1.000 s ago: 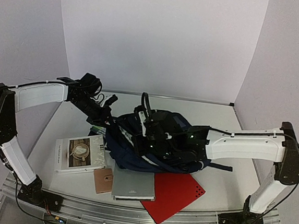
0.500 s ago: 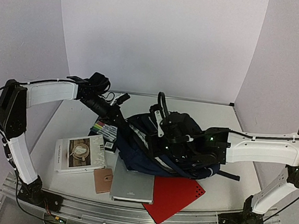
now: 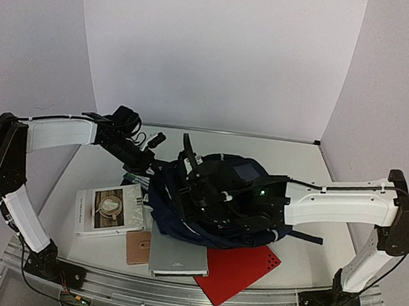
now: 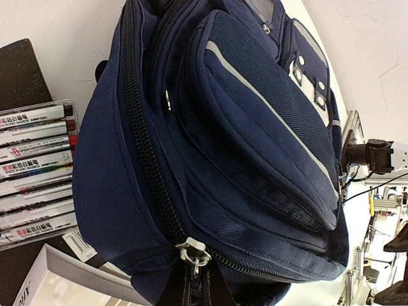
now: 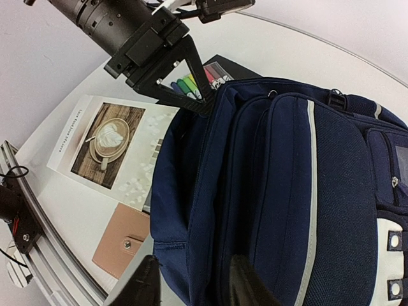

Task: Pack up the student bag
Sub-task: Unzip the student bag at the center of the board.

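So compared to half a second back, the student bag has come down and shifted left again. It was hoisted up and sat further right then, with the marker pack in plain sight from above, and now the bag covers most of it. The right gripper was clamped shut a moment ago; now its fingers are spread, one on each side of the bag's near corner, not squeezing it.

Readable text: the markers' labels say "WHITE BOARD MARKER" under some Chinese characters. The rest of the print is too small for me. The book has a latte photo on its cover, but I can't read the title.

The bag lies in the middle of the table, front pocket up, long axis roughly left to right. The end with the white patches looks to point away from the left arm, toward the right side. The light-grey stripe runs along the pocket.

The left gripper is pressed together at the bag's left edge and seems to be pinching the zipper pull.

The bag's near edge overlaps a grey notebook and a red folder. A tan pouch lies just left of the notebook.
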Motion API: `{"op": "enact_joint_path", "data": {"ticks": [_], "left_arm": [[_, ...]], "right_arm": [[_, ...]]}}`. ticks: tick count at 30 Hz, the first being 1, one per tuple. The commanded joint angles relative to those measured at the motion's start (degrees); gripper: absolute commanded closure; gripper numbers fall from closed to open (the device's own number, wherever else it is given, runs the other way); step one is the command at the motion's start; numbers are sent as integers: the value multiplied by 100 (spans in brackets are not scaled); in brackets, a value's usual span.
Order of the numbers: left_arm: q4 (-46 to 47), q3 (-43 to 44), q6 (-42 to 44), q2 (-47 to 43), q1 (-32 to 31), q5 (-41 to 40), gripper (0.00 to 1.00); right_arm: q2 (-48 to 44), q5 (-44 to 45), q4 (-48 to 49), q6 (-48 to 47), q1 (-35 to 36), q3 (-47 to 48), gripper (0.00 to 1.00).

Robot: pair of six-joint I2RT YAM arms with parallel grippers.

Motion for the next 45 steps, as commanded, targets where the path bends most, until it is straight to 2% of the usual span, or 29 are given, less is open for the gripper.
{"op": "enact_joint_path", "data": {"ticks": [1, 7, 16, 19, 26, 34, 40, 45], "left_arm": [[240, 307, 89, -206, -95, -44, 100], [243, 225, 96, -352, -237, -105, 100], [201, 246, 121, -413, -313, -117, 100], [203, 237, 140, -448, -320, -121, 100], [101, 287, 235, -467, -328, -245, 100], [-113, 448, 282, -465, -202, -1119, 99], [-182, 749, 284, -171, -75, -1199, 95], [-246, 1024, 284, 86, -80, -984, 92]], "right_arm": [[356, 99, -9, 8, 22, 540, 53], [847, 414, -56, 177, -40, 947, 40], [1520, 359, -142, 72, -418, 1487, 39], [1673, 450, -142, -1, -505, 1611, 48], [1738, 512, -142, -118, -534, 1700, 98], [549, 85, -189, -306, -438, 694, 100], [-592, -550, -309, -408, -315, -105, 100], [-995, -845, -602, -408, -304, -348, 100]]}}
